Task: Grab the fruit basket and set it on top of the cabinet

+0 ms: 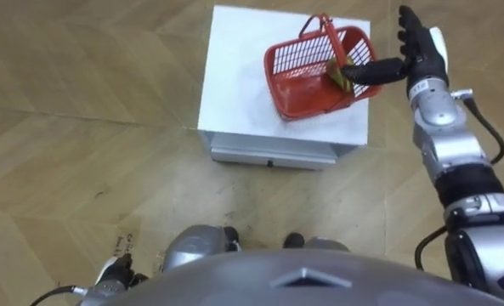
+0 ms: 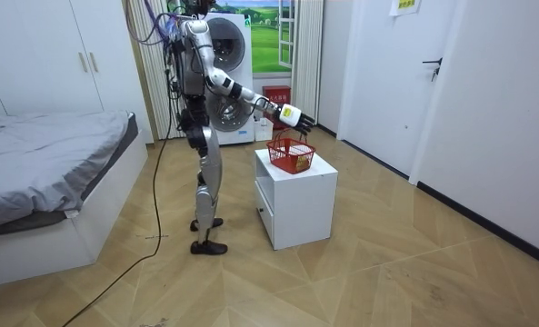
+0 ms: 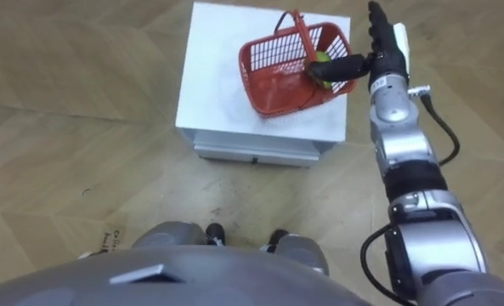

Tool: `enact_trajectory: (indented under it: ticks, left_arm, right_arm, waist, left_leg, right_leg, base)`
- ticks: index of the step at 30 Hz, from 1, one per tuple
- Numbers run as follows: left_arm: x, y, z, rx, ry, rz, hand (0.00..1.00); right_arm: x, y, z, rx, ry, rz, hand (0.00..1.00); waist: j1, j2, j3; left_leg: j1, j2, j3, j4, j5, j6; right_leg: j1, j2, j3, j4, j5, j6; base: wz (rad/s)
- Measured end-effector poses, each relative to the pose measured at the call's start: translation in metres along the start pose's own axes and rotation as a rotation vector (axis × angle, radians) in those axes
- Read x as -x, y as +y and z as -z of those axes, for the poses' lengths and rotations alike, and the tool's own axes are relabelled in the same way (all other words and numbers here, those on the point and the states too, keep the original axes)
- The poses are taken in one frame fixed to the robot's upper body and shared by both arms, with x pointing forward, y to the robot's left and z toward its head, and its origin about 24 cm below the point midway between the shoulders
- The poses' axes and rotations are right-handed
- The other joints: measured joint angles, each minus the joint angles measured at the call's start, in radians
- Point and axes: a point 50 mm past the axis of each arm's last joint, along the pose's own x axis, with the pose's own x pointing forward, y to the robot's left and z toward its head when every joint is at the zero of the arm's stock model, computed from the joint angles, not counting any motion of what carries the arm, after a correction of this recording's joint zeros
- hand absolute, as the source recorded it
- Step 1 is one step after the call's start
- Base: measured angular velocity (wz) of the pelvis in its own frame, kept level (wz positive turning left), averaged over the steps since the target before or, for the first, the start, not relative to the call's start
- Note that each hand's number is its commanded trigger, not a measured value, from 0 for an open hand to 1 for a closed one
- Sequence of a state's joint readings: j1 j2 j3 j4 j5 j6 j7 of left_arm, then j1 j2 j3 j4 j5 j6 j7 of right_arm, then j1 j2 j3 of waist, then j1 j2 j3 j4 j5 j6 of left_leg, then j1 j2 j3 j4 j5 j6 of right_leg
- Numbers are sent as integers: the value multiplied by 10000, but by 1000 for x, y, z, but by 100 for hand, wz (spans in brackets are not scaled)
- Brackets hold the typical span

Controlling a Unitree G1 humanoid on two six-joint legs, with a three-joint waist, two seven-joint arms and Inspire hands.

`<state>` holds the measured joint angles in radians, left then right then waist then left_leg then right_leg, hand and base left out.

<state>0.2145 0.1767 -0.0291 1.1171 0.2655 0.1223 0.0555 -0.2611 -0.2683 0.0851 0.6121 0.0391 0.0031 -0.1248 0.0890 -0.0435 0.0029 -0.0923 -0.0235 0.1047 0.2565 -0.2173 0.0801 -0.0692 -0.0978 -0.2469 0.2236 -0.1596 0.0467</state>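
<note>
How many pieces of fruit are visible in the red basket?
1: a yellow-green fruit at the right side of the red basket, beside the thumb of the right hand. More may be hidden behind the thumb or the basket wall.

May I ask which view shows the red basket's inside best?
The left eye view: it looks down into the red basket on the white cabinet, showing mesh, handle and a yellowish item inside. The right eye view shows much the same; the room view sees it sideways, from afar.
</note>
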Motion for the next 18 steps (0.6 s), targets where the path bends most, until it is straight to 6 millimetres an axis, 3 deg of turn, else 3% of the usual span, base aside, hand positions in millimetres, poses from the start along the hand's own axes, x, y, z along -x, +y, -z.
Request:
enact_trajectory:
  ticks: [4,15,18]
  left_arm:
    - [0,0,0,74,9,-36,0]
    - [1,10,4,1269,22,-557,0]
    - [1,11,2,1219,-101,-683,0]
  right_arm:
    - [6,-3,4,100,-42,-36,0]
    - [43,-17,51,380,1010,175,0]
    - [54,-17,75,603,1909,146,0]
  waist:
    - [-95,-48,-17]
    - [-317,-69,-35]
    - [-390,-69,-42]
  left_leg:
    - [281,-10,-6,-48,0,0]
    - [983,7,231,-575,24,-42]
    - [1256,14,279,-703,22,-45]
  right_leg:
    - [330,22,49,-181,6,11]
    - [767,138,414,-385,41,47]
    - [966,160,454,-413,41,47]
  base:
    - [-1]
    - [-8]
    - [-5]
